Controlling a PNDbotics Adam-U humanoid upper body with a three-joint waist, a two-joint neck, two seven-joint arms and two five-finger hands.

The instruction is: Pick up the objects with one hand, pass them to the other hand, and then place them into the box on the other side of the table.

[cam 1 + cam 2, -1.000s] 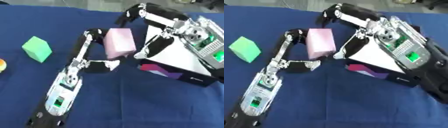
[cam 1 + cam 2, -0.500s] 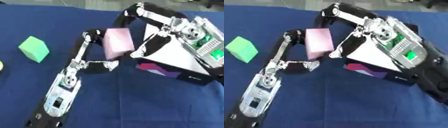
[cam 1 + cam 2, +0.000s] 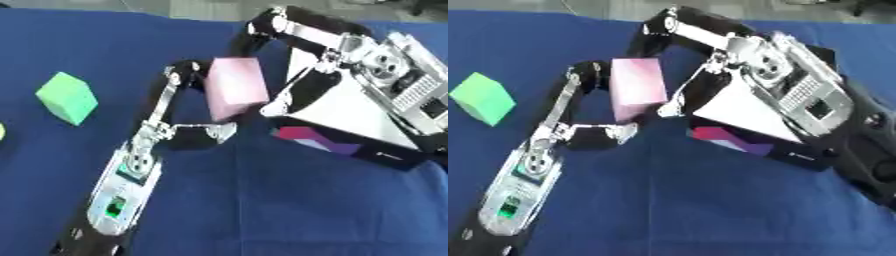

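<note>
Blue cloth (image 3: 262,210) lies bare at 6 o'clock; left hand (image 3: 188,135) and right hand (image 3: 280,95) both clamp the pink block (image 3: 236,87), box (image 3: 350,115) at 3 o'clock.

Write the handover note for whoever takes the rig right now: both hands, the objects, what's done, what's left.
Left hand: fingers curled round the pink block, holding it up mid-table.
Right hand: at the block's right side, fingers on or close to it; whether it has a grip cannot be told.
Box: on the right side of the blue table, partly under the right arm.
Green cube: on the cloth at the left, untouched.
Done: pink block picked up and brought to the right hand.
Left: finish the pass, put the block in the box, then the green cube.
</note>
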